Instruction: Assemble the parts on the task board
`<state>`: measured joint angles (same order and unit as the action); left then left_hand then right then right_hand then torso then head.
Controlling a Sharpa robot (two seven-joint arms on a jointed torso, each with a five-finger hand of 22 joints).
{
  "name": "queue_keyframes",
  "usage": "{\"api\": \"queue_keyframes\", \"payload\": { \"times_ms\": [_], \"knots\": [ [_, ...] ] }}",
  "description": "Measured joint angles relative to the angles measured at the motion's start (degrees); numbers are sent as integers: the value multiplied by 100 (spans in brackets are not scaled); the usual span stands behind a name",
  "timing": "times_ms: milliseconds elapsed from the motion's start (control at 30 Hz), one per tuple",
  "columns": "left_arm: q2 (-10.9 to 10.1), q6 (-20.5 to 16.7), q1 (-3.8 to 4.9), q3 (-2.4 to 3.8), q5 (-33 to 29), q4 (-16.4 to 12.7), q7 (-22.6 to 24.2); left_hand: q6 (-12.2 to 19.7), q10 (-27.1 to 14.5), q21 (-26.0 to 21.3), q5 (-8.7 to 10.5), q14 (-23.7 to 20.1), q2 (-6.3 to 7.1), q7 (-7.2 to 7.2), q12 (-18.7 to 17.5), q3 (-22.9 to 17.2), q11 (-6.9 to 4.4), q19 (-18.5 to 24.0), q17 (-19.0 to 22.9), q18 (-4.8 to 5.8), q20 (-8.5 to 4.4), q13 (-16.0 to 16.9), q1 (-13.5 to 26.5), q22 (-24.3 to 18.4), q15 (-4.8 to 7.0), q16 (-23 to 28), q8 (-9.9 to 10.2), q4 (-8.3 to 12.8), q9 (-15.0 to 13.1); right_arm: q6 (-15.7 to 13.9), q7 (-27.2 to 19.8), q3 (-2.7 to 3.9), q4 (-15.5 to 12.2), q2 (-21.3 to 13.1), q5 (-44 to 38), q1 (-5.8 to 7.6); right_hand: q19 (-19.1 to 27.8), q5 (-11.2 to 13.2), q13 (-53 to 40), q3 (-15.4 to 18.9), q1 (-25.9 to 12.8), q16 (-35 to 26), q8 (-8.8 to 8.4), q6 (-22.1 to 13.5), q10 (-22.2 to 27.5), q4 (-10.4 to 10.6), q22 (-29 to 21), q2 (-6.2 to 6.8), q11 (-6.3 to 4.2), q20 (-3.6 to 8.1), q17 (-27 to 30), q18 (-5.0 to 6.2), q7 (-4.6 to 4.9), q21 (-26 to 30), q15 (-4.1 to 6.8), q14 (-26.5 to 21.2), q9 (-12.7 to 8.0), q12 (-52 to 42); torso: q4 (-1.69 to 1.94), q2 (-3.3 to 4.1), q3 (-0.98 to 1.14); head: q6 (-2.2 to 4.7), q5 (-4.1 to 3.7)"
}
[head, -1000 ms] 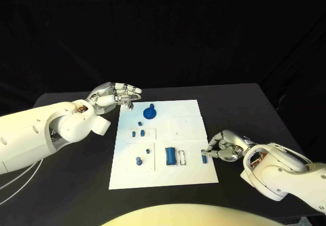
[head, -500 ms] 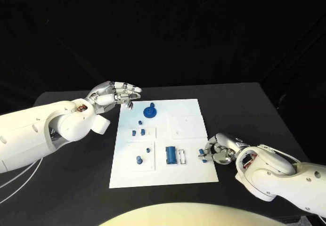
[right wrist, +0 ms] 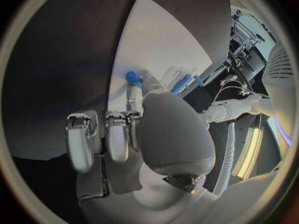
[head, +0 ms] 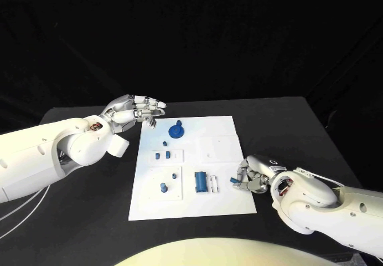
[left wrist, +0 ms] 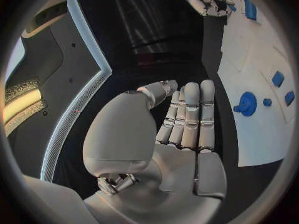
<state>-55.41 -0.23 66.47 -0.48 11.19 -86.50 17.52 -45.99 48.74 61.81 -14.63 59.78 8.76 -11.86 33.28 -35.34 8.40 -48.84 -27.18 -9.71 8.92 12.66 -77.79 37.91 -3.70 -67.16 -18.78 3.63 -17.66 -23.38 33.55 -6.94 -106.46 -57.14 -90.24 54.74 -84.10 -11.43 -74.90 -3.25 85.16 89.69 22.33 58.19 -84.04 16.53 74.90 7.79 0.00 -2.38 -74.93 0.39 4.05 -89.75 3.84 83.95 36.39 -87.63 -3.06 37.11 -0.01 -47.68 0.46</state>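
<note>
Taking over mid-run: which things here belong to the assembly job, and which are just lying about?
Job:
task board
round blue part
blue block
small blue part at the right hand

Lying about:
nothing that I can see; the left hand holds nothing.

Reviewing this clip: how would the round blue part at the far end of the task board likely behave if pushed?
The round blue part looks flat and disc-like with a small tab, so it would probably slide rather than roll. It looks rigid, likely light. On the smooth white task board it may skid or spin easily.
</note>
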Motion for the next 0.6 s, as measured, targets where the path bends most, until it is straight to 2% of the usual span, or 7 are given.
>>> {"api": "queue_keyframes", "payload": {
  "times_ms": [100,367,433,500,533,600],
  "knots": [
    [-2,0,0,0,0,0,0,0,0,0,0,0,0,0,18,-10,0,0,0,0,0,-2,0,0,0,0,0,-10,0,44,14,3,-16,14,-112,-3,0,-132,0,-126,101,0,-2,61,0,126,0,99,0,0,0,0,-2,0,0,0,-298,0,-1,-1,0,-4,-5],
    [-3,2,0,0,0,0,-2,0,0,0,0,0,0,0,24,-16,0,0,0,0,0,-8,0,0,0,0,0,-16,1,91,59,3,-68,19,-198,-10,0,-663,0,-482,207,0,-82,103,0,446,0,260,1,0,1,0,-1,0,-2,-2,-302,23,-2,-1,-1,2,-6],
    [-3,2,0,0,0,-1,-2,0,0,0,0,0,0,0,24,-16,0,0,0,0,0,-8,0,0,0,0,0,-17,1,70,72,2,-84,5,-150,-10,0,-864,0,-762,95,0,-94,110,0,355,0,387,1,0,1,0,-8,0,-2,-2,-350,23,-2,-1,-1,4,-6],
    [-3,2,0,0,0,-1,-3,0,0,0,0,0,0,0,23,-16,0,0,0,0,0,-8,0,0,0,0,0,-16,1,22,80,1,-117,-18,-53,-10,16,-1031,0,-980,16,0,-103,110,0,252,4,462,1,16,1,0,-8,0,-2,-2,-564,23,-2,-1,-3,7,-2],
    [-3,2,0,0,0,-1,-3,0,0,0,0,0,0,0,23,-16,0,0,0,0,0,-8,0,0,0,0,0,-16,1,-4,81,1,-133,-30,3,-8,22,-1172,0,-1249,-30,0,-82,110,0,75,4,506,1,22,1,0,-8,0,-2,-2,-717,18,-2,-1,-3,8,-1],
    [-3,2,0,0,0,-1,-3,0,0,0,0,0,0,0,23,-16,0,0,0,0,0,-8,0,0,0,0,0,-16,1,-63,81,-6,-163,-51,144,1,22,-1353,0,-1387,-59,0,-77,110,0,47,4,503,1,22,1,0,-8,0,-3,-2,-786,-16,-2,-1,-3,8,3]
  ]
}}
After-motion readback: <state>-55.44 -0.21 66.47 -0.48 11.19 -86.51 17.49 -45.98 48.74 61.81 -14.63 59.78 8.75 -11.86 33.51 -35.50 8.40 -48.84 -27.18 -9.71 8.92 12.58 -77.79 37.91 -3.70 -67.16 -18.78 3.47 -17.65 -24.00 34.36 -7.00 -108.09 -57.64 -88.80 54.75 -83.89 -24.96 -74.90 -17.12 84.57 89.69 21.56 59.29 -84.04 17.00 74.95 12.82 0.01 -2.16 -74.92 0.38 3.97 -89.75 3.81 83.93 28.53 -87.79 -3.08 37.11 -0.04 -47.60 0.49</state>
